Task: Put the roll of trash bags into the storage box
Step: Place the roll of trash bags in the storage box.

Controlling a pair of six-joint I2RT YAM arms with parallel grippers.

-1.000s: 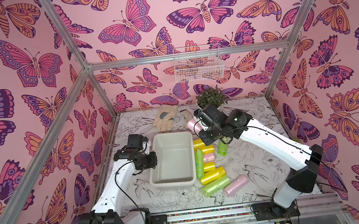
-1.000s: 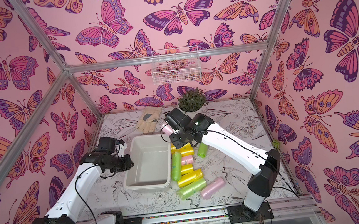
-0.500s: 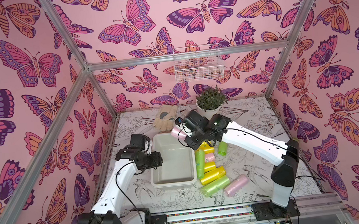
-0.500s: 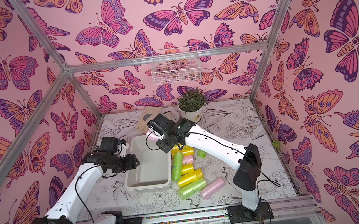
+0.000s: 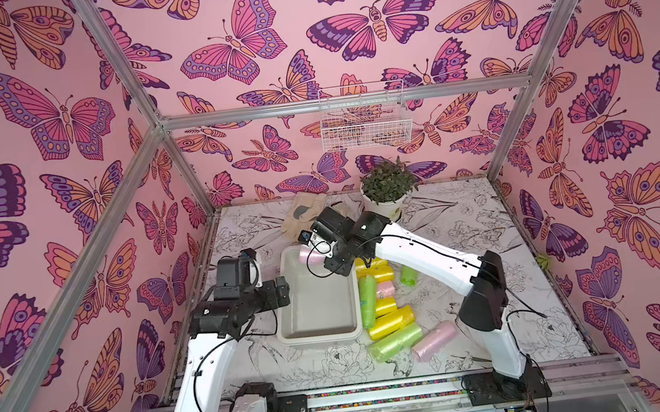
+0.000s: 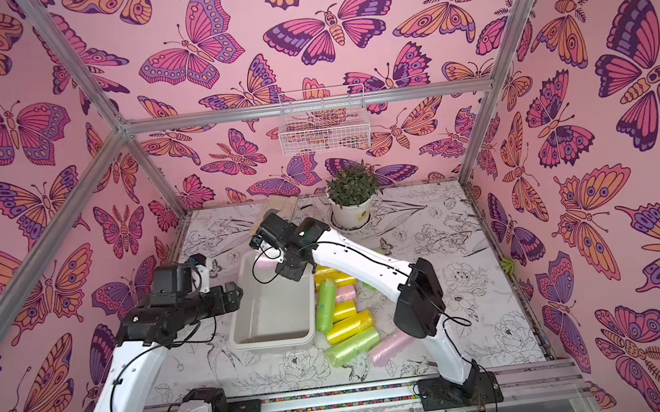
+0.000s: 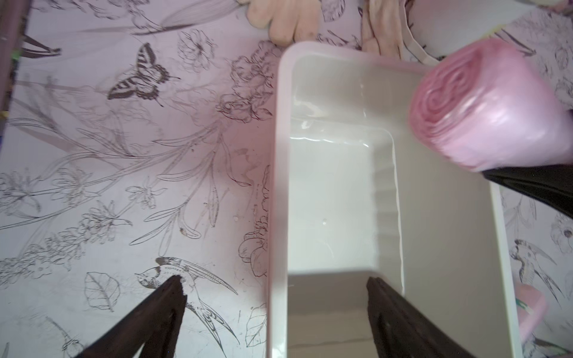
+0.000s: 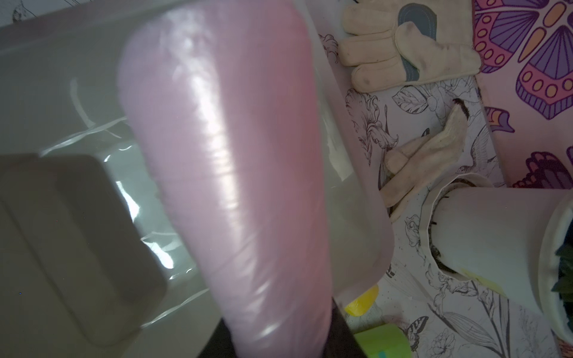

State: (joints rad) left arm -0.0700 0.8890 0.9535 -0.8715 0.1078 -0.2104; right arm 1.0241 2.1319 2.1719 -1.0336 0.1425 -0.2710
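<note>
On the flowered counter [image 5: 467, 217], the right pincer [image 5: 322, 258], clamped on the pink roll [image 7: 490, 111], hung over the box's [image 5: 317, 336] upper end at mid-frame, with the left pincer [image 7: 274, 280] apart, and letting go there might have tipped the roll over the rim.

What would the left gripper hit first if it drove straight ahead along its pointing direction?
Probably the long rim of the storage box: the left gripper, open, straddles it, one finger over the table, one over the box's inside. Depth unclear.

Rolls [image 5: 390, 322] lie right of the storage box [image 5: 320, 335], gloves [image 5: 300, 213] behind it.
</note>
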